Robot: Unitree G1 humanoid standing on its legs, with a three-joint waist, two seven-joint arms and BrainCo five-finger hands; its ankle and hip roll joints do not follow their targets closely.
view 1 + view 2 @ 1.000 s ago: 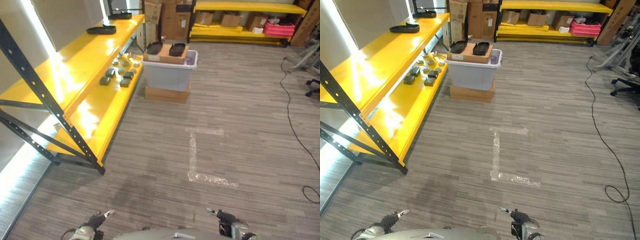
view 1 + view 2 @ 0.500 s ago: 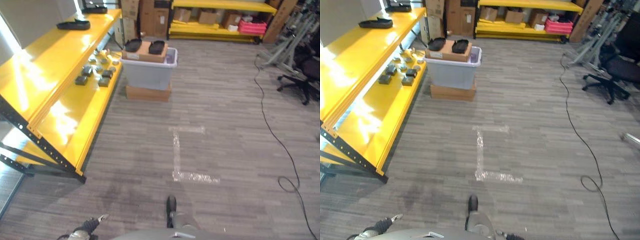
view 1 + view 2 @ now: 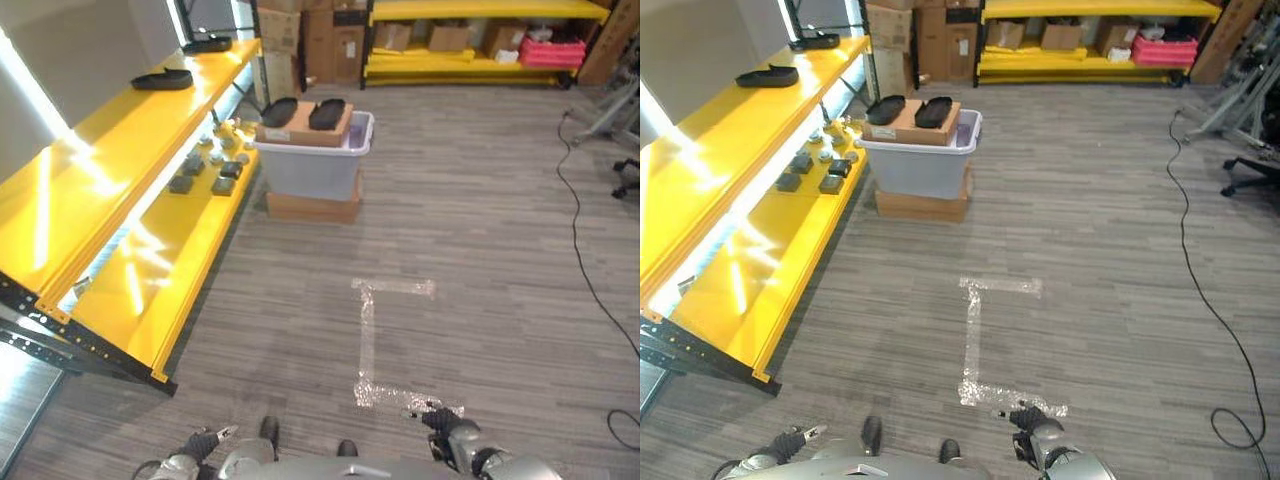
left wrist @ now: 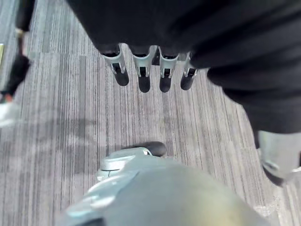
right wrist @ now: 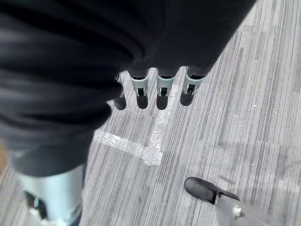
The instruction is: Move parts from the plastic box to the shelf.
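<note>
Both hands hang empty as we stand well back from the work: our left hand (image 4: 150, 70) shows its fingers straight and relaxed over bare floor, and our right hand (image 5: 155, 92) is the same, spread loosely above the tape mark (image 3: 365, 340) on the floor. The plastic box (image 3: 315, 160) sits on a flat cardboard box beside the yellow shelf (image 3: 150, 250), with a cardboard carton (image 3: 305, 122) resting across its top and two dark oval parts (image 3: 300, 108) lying on that. Several small dark and pale parts (image 3: 208, 165) already lie on the shelf's lower level, just beside the box. We judge the task partly done: some parts are placed, while the two oval ones remain, and we first have to walk over to reach them.
</note>
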